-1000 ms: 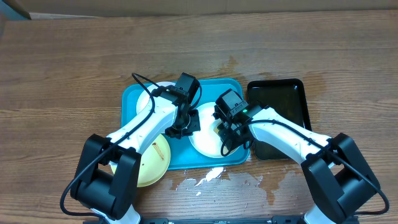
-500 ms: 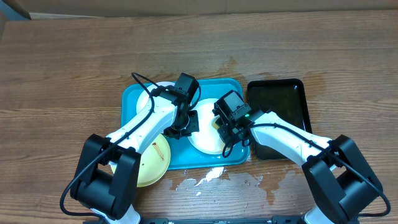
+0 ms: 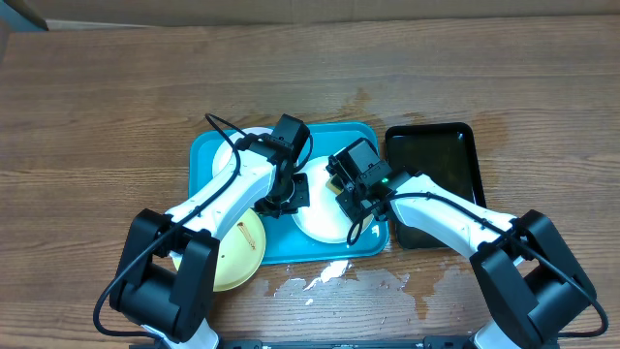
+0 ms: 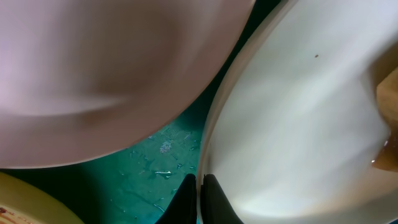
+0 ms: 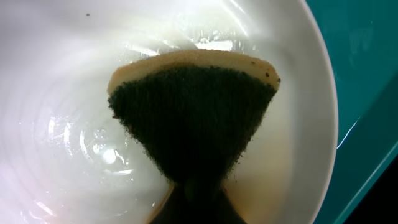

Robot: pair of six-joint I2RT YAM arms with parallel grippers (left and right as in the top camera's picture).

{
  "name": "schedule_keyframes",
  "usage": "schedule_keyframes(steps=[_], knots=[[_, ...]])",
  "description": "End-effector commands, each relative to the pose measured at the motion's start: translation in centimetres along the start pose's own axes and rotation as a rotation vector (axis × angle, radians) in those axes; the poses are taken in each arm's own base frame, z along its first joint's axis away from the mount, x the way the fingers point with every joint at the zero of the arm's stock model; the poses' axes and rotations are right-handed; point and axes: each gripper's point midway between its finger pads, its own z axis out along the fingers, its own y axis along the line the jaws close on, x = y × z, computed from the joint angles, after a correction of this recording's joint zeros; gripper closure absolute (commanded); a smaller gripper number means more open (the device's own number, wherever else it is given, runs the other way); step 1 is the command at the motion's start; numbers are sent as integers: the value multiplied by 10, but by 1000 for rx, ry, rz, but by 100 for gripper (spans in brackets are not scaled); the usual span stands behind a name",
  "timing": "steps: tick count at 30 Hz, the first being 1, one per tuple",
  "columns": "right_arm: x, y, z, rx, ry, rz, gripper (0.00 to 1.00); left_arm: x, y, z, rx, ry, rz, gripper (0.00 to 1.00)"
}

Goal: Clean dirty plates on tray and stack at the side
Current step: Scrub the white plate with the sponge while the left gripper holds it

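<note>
The turquoise tray (image 3: pixel 300 250) holds a white plate (image 3: pixel 318 221) at its middle right and a second white plate (image 3: pixel 235 147) at its back left. A pale yellow plate (image 3: pixel 237 260) lies over the tray's front left corner. My left gripper (image 3: pixel 288 199) is shut on the left rim of the middle white plate (image 4: pixel 298 124), fingers (image 4: pixel 198 186) pinching its edge. My right gripper (image 3: pixel 351 202) is shut on a sponge (image 5: pixel 193 112), dark green side towards the camera, pressed onto the same wet plate (image 5: pixel 62 124).
A smaller black tray (image 3: pixel 436 165) lies right of the turquoise tray. Water and foam are spilled on the wooden table (image 3: pixel 329 276) in front of the tray. The second white plate (image 4: pixel 106 74) and the yellow plate (image 4: pixel 25 202) lie close to my left fingers.
My right gripper has moved the sponge a little towards the back of the white plate. The left gripper and the plates have not moved.
</note>
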Motion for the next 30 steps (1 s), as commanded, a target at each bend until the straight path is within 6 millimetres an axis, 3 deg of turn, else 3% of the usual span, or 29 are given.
schedule_keyframes(steps=[1,5,19,30], knots=[[-1,-8,0,22,-12,-6,96,0,-4,1,10,15,47,96],[-4,-20,0,29,-27,24,96,1,-3,1,8,19,46,96],[-11,-18,4,-3,-52,-19,96,1,-3,1,8,19,46,96],[-34,-8,2,-59,-148,-74,96,1,-3,1,8,19,57,96]])
